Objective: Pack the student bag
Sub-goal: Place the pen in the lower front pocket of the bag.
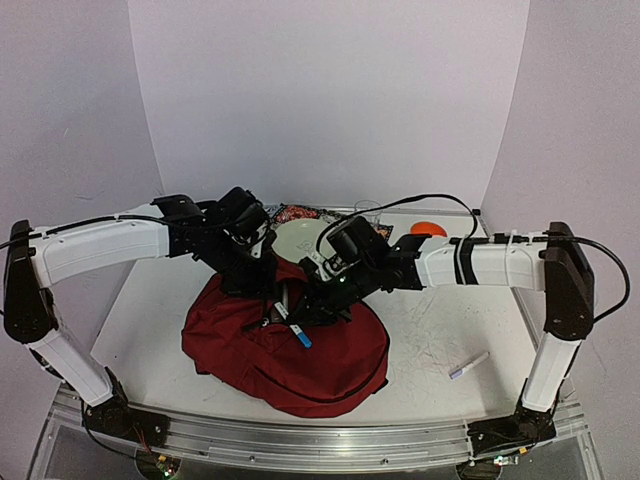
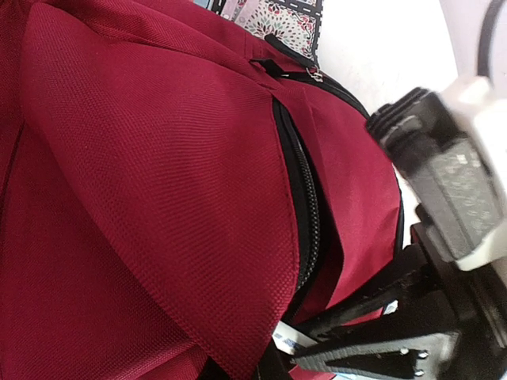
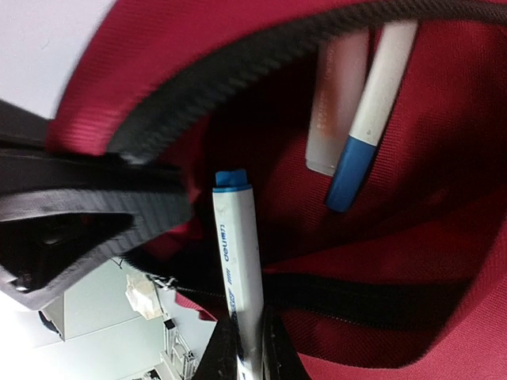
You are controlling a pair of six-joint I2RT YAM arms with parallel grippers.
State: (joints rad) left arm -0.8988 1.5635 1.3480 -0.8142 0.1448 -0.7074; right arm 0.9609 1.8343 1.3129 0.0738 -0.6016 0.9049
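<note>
Now at the Bag's Mouth: One Marker in the Jaws

Nearest, one loose marker [image 1: 468, 366] lies on the table [image 1: 440, 320]. At mid-table slumps the student bag [image 1: 300, 370], unzipped. The right gripper [image 3: 242, 348] pinches a blue-capped marker [image 3: 234, 253] at its opening. The left gripper [image 1: 252, 272], closed, clamps the bag's rim. Inside lies a third marker [image 3: 372, 111]. Beyond sit one pale plate [image 1: 296, 238] and one orange disc [image 1: 428, 228].

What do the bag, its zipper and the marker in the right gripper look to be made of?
Bag: woven synthetic cloth, likely nylon or polyester, with a matte finish; a fine grid weave shows up close. Zipper: black teeth on black tape, probably plastic, since there is no metal glint. Marker: smooth, slightly glossy white plastic barrel with blue print and a blue cap.
</note>
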